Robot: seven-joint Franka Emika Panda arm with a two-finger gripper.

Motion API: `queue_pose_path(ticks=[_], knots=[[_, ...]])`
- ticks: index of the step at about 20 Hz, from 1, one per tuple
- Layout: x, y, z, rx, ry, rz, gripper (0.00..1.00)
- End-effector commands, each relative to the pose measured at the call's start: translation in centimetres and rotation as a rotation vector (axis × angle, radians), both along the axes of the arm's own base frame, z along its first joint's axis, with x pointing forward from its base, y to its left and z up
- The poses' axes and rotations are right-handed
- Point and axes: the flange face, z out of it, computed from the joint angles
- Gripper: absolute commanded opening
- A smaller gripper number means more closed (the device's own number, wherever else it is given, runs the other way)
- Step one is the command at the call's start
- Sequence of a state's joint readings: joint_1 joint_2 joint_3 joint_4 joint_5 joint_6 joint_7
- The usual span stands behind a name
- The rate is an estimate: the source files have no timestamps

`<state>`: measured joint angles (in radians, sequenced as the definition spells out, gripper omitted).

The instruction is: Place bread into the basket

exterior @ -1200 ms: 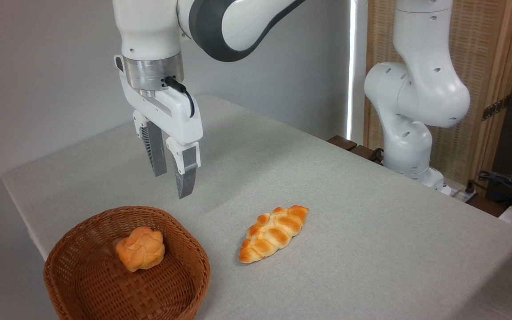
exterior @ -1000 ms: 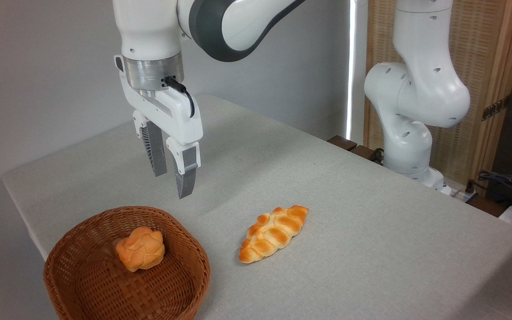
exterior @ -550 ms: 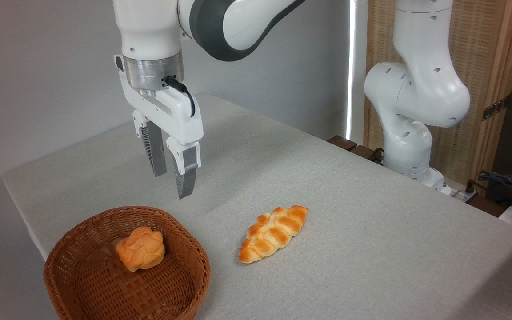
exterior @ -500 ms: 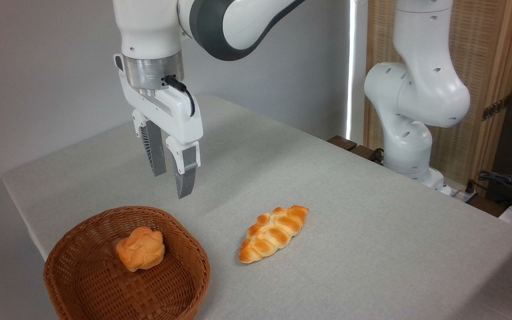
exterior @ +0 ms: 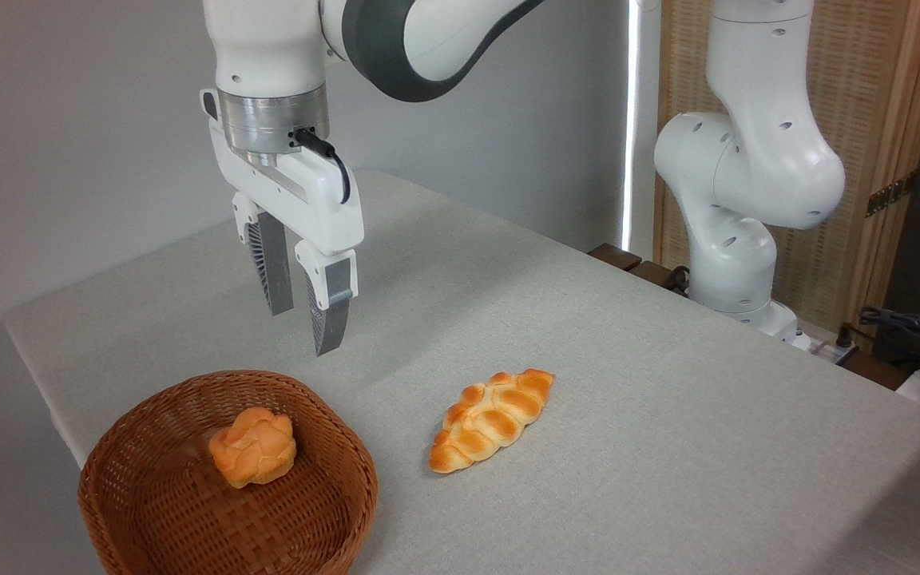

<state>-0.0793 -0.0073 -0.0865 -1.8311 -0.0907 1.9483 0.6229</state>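
Note:
The bread [exterior: 492, 418], a long braided golden loaf, lies flat on the grey table to the right of the basket. The basket [exterior: 148, 511], round brown wicker, sits at the front left corner with a small knotted orange bun [exterior: 253, 446] inside it. My gripper [exterior: 302, 329] hangs in the air above the basket's far rim, well left of and behind the loaf. It is open, and nothing is between its ribbed grey fingers [exterior: 329, 311].
The grey cloth-covered table [exterior: 668, 415] stretches to the right and back. My arm's white base [exterior: 735, 263] stands at the back right, beside a wooden slatted screen [exterior: 867, 120]. Cables [exterior: 907, 327] lie off the table's right edge. A grey wall lies behind.
My gripper has shifted slightly up and to the left. The loaf, the bun and the basket have not moved.

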Motion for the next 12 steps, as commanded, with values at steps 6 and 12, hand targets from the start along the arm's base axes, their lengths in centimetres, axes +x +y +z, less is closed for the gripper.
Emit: queue_pose_path(ticks=[6,12], knots=[[-0.2,0.4,0.9,0.011,0.003,0.013,1.0],[-0.6,2.8,1.3,0.012,0.003,0.053,1.0]])
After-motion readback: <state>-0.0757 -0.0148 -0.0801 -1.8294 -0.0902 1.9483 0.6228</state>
